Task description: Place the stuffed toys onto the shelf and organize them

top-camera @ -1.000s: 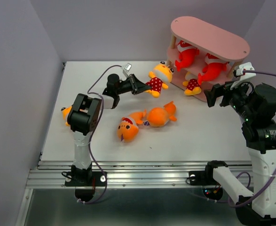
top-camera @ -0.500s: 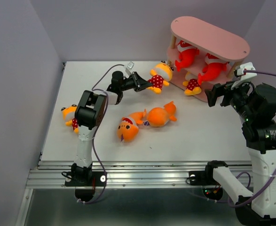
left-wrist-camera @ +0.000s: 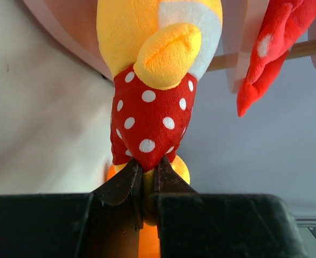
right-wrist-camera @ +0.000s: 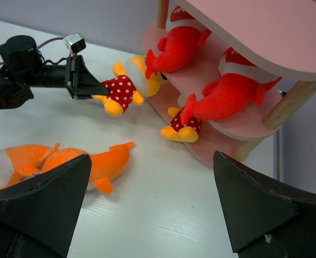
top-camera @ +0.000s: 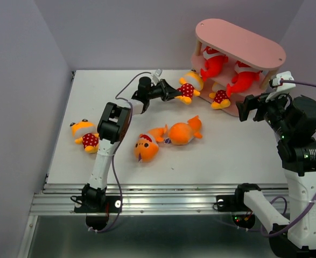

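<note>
My left gripper (top-camera: 175, 94) (left-wrist-camera: 146, 166) (right-wrist-camera: 96, 92) is shut on the lower end of a yellow stuffed toy with a red white-dotted body (top-camera: 189, 86) (left-wrist-camera: 158, 80) (right-wrist-camera: 126, 86). The toy's head is at the left end of the pink shelf (top-camera: 238, 43) (right-wrist-camera: 265, 32), near its lower boards. Two red sharks (top-camera: 214, 64) (top-camera: 243, 78) lie on the middle board. A small dotted figure (top-camera: 220, 98) (right-wrist-camera: 183, 124) sits on the bottom board. My right gripper (top-camera: 249, 110) (right-wrist-camera: 152, 199) hangs open and empty just in front of the shelf's right end.
Two orange sharks (top-camera: 183, 131) (top-camera: 147, 146) lie together mid-table. Another yellow dotted figure (top-camera: 85, 134) lies near the left edge, beside the left arm. Grey walls close in the table at the back and both sides.
My left gripper has carried the dotted toy to the right, up to the shelf's left end. The figure by the left edge has come out from behind the arm. The right arm is still.
</note>
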Robot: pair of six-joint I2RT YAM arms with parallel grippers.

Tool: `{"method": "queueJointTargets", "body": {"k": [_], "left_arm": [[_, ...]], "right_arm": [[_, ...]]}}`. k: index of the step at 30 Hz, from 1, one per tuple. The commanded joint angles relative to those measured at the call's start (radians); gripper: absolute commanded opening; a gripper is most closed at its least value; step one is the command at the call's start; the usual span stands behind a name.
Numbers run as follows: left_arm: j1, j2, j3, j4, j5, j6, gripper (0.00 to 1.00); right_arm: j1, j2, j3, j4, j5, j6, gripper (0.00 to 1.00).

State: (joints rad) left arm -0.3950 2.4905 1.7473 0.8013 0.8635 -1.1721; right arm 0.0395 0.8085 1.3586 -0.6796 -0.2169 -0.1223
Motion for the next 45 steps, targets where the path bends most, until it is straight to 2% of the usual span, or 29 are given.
{"method": "queueJointTargets", "body": {"k": [1,7,17,24,45], "left_arm": [[-0.027,0.017,0.133,-0.022,0.012,-0.009,0.00],[-0.059,0.114,0.294,-0.096,-0.024,-0.026,0.00],[-0.073,0.225,0.457,-0.132,-0.096,-0.107,0.00],[-0.105,0.326,0.649,-0.188,-0.175,-0.156,0.00],[-0.174,0.384,0.735,-0.188,-0.184,-0.208,0.00]], "right_arm": [[-0.007,-0.022,0.027,0.051,0.017,0.010,1.00],[-0.007,-0.031,0.025,0.049,0.022,0.009,1.00],[-0.007,-0.037,0.046,0.046,0.025,0.012,1.00],[-0.016,-0.049,0.045,0.045,0.022,0.012,1.00],[-0.026,-0.063,0.043,0.043,0.021,0.013,1.00]]}}
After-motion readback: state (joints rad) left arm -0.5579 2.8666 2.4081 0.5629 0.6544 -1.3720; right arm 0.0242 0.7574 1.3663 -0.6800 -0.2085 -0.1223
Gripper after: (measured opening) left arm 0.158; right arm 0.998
